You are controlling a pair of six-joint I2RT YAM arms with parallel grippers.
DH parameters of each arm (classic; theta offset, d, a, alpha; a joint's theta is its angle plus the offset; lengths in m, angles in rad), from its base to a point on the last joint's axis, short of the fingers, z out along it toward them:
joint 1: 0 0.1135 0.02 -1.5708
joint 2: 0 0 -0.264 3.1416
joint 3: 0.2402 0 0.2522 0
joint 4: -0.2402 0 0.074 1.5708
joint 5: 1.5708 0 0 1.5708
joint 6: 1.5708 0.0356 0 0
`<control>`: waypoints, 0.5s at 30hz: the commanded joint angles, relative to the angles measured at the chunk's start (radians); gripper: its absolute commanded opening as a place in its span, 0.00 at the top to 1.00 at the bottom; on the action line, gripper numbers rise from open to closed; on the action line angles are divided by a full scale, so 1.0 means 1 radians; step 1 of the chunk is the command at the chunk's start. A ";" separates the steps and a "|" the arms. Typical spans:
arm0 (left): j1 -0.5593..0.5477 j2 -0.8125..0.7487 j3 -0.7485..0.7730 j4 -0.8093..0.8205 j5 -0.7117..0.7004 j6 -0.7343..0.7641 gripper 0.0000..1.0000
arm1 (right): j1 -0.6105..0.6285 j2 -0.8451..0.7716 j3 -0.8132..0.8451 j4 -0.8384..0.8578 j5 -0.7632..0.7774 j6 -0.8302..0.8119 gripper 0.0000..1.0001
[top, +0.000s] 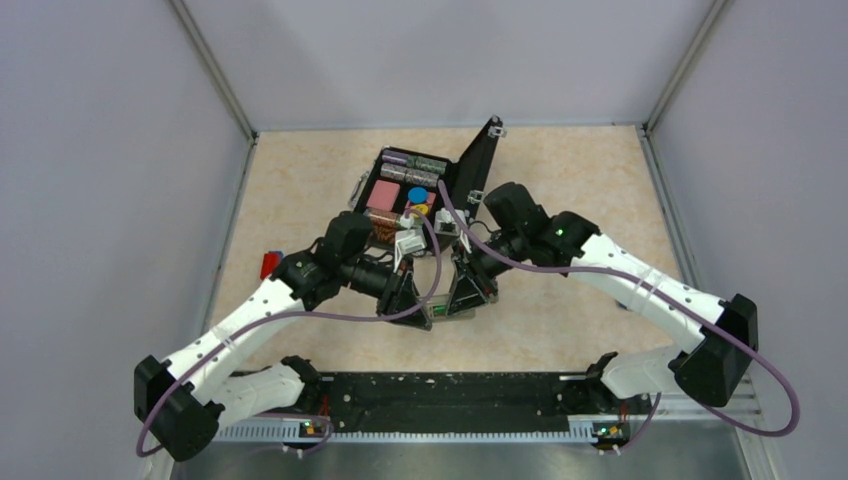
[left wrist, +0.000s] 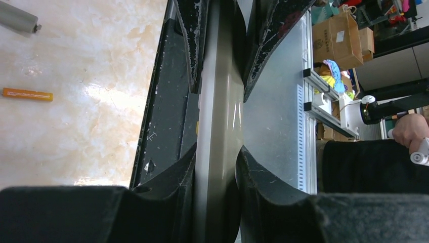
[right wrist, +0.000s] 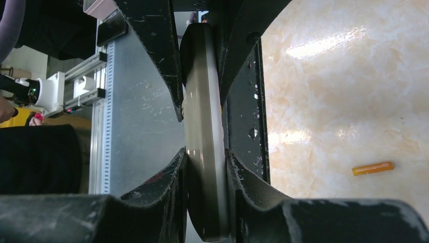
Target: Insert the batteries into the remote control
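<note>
The remote control (top: 438,312) hangs edge-on well above the table, held from both ends. My left gripper (left wrist: 217,149) is shut on its near end in the left wrist view, where the remote (left wrist: 220,101) is a slim grey-white slab. My right gripper (right wrist: 205,152) is shut on the opposite end of the remote (right wrist: 202,101). In the top view the left gripper (top: 408,295) and right gripper (top: 468,290) face each other. One orange battery (left wrist: 28,94) lies loose on the table, also seen as the orange battery (right wrist: 373,168). A grey-green cylinder (left wrist: 17,17) lies farther off; I cannot tell whether it is a battery.
A black hinged case (top: 478,165) stands open behind the grippers, holding striped chip rolls and coloured pieces. A small red thing (top: 269,264) lies at the left by the left arm. The black rail (top: 440,395) runs along the near edge.
</note>
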 commanded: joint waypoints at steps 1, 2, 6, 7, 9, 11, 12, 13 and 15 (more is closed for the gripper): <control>-0.002 -0.037 0.017 0.035 0.013 -0.010 1.00 | -0.008 -0.004 0.049 0.047 0.036 0.070 0.94; -0.002 -0.055 0.010 0.055 0.012 -0.021 1.00 | -0.007 -0.012 0.042 0.070 0.040 0.091 0.77; -0.001 -0.118 -0.019 0.159 -0.010 -0.095 1.00 | -0.016 -0.085 0.008 0.179 0.056 0.167 0.28; -0.001 -0.131 -0.025 0.181 -0.018 -0.116 1.00 | -0.021 -0.107 0.003 0.205 0.063 0.190 0.23; -0.001 -0.160 -0.040 0.221 -0.029 -0.152 1.00 | -0.037 -0.151 -0.008 0.272 0.067 0.237 0.17; -0.001 -0.187 -0.053 0.249 -0.063 -0.191 1.00 | -0.051 -0.194 -0.024 0.328 0.093 0.290 0.14; -0.001 -0.197 -0.062 0.268 -0.081 -0.206 1.00 | -0.053 -0.216 -0.033 0.354 0.106 0.321 0.13; -0.001 -0.208 -0.072 0.292 -0.113 -0.229 1.00 | -0.059 -0.237 -0.043 0.378 0.151 0.350 0.12; -0.001 -0.232 -0.105 0.360 -0.186 -0.305 1.00 | -0.060 -0.277 -0.070 0.430 0.244 0.419 0.12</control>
